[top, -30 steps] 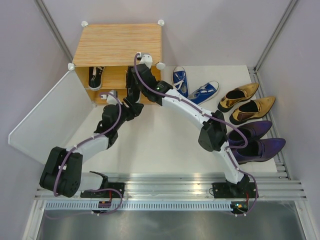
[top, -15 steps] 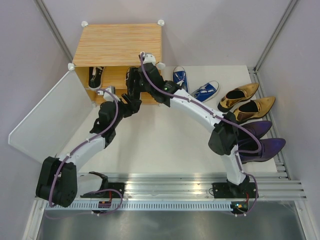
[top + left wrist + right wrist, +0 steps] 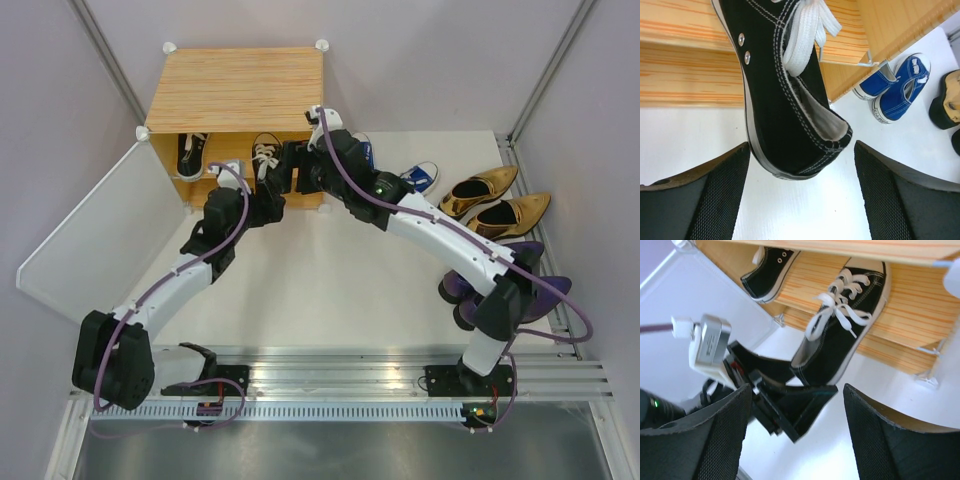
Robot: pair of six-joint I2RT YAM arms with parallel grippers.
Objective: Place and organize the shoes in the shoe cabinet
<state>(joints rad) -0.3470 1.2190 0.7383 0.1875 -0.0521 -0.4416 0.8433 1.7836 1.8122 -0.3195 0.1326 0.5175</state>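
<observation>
At the open front of the boxy light wood-grain shoe cabinet (image 3: 235,90), a second black canvas sneaker with white laces (image 3: 785,110) is now seen lying toe-in on a shelf, near the other black sneaker (image 3: 767,272); a second ago it was hidden under both wrists. Left gripper (image 3: 801,149) is spread wide, wider than a second ago, its mesh pads flanking the sneaker's heel with gaps on both sides, nothing held. Right gripper (image 3: 797,389) is likewise wide apart and empty, set over the left one, its elbow swung out to the right since. Release is judged done, so the black pair is counted as in the cabinet. The heel is seen overhanging the shelf edge above the white table (image 3: 330,270), so a nudge inward may be needed before the pale white door panel (image 3: 90,240) can be shut. The shelf is the upper one. Left out on the table: blue sneakers with white laces (image 3: 895,92) just beside the cabinet, shiny gold pointed heels (image 3: 480,190), purple pointed heels (image 3: 545,290) partly hidden by the right arm. Three pairs remain to be placed.
</observation>
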